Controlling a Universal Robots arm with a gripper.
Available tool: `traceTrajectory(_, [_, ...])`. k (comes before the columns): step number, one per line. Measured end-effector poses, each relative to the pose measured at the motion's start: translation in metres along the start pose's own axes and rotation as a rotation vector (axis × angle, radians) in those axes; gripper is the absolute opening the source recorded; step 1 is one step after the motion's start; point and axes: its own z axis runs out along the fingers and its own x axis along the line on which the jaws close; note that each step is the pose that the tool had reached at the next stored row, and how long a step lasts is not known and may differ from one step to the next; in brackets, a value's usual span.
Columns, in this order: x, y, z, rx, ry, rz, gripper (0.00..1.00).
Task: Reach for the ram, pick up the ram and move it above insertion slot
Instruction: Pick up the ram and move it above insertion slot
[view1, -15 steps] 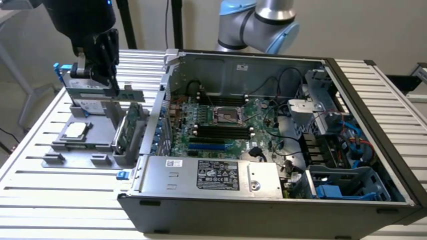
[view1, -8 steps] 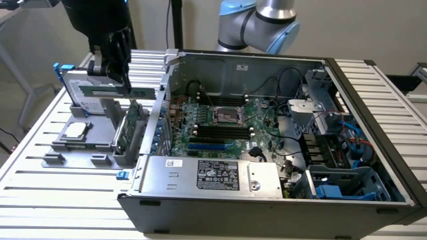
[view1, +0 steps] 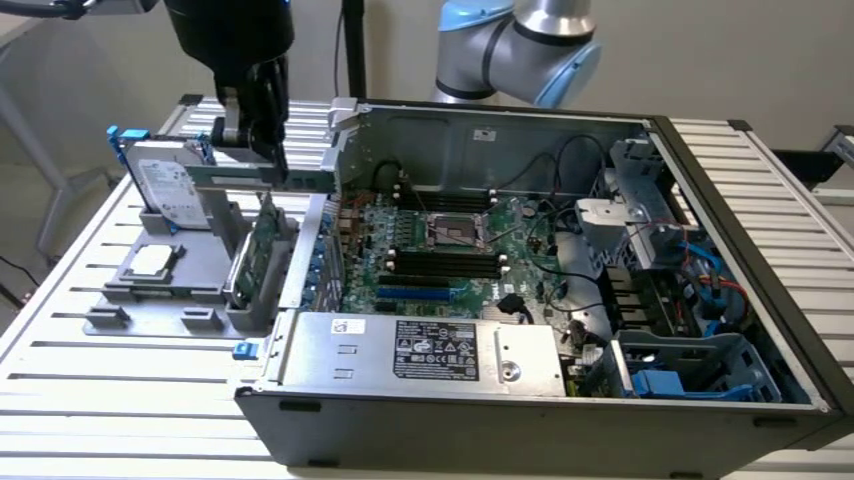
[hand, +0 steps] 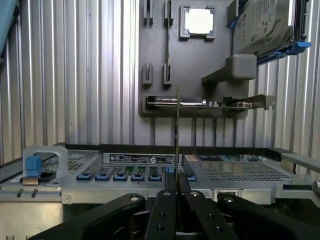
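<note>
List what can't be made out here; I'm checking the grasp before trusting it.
- Exterior view: the gripper has a dark body that covers the middle of the ram, hiding the grip depth.
- Wrist view: the ram is edge-on, so its chips are hidden.
- Wrist view: the case wall hides the insertion slots.
- Exterior view: the print on the power supply label is too small to read.

Even soft daylight on my bench, glare on the processor (hand: 198, 21), my near fingers (hand: 165, 210) dark, slightly blurred.
</note>
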Motion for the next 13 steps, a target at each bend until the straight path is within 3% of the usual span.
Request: traceTrajectory(13, [-0.007,-0.0453,-0.0001,-0.0005,-0.0245,0.000,0.13])
